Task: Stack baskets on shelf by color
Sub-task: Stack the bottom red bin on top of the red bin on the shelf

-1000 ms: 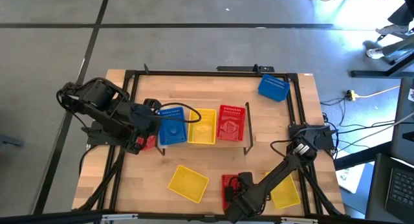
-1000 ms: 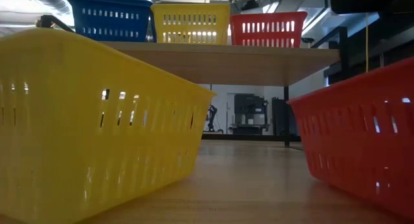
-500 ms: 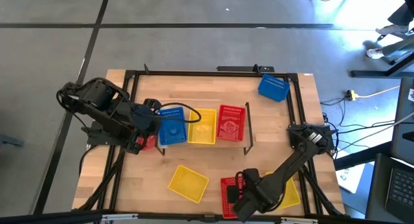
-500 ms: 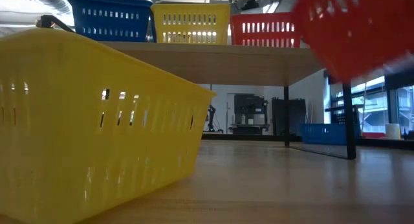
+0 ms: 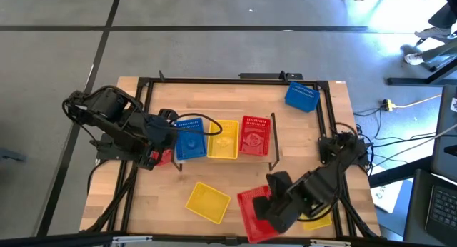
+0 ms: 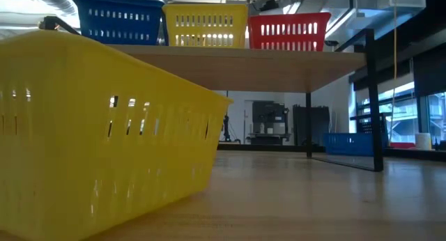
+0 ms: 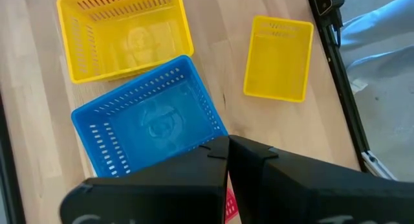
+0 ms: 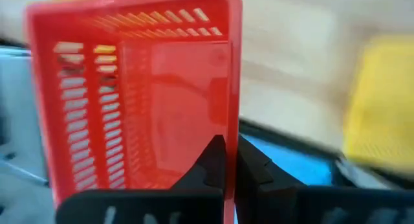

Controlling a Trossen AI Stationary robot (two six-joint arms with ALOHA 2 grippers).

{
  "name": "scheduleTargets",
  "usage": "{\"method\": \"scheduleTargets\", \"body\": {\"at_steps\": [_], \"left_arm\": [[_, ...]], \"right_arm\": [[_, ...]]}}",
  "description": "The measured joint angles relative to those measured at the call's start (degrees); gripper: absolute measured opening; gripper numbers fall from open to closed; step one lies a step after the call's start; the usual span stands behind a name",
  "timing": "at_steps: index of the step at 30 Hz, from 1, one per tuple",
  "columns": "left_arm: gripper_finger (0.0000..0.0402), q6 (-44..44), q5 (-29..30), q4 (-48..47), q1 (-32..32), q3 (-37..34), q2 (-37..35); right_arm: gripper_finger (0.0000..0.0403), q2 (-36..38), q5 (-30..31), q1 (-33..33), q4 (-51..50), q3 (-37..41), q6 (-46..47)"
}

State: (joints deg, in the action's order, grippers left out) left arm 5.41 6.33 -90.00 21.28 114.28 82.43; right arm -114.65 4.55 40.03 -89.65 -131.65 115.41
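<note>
Red basket (image 5: 251,211) hangs clamped in right hand (image 5: 270,203) above table (image 5: 235,93).

Bright daylight, blurred right wrist view

A wooden tabletop (image 5: 235,101) with a black frame (image 5: 214,81) stands on grey floor (image 5: 214,33). At 3 o'clock, cables (image 5: 400,104) lie on the floor.

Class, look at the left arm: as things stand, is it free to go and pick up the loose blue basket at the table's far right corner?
Probably not. The left gripper is shut beside the shelf's blue basket, and the loose blue basket lies across the table, beyond the shelf.
</note>
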Motion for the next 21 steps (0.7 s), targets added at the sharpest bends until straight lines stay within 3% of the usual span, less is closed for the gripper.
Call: {"method": "scheduleTargets", "body": {"at_steps": [4,12,21], "left_arm": [[0.0000,0.02,0.00,-0.02,0.00,0.00,0.00],[0.0000,0.47,0.17,0.00,0.02,0.00,0.00],[0.0000,2.05,0.20,-0.02,0.02,0.00,0.00]], "right_arm": [[0.0000,2.13,6.92,-2.97,-0.33,-1.60,-5.82],[0.0000,4.66,8.96,-10.56,-0.41,-1.49,-23.49],[0.0000,9.92,22.50,-18.11,-0.25,-0.69,-36.66]]}}
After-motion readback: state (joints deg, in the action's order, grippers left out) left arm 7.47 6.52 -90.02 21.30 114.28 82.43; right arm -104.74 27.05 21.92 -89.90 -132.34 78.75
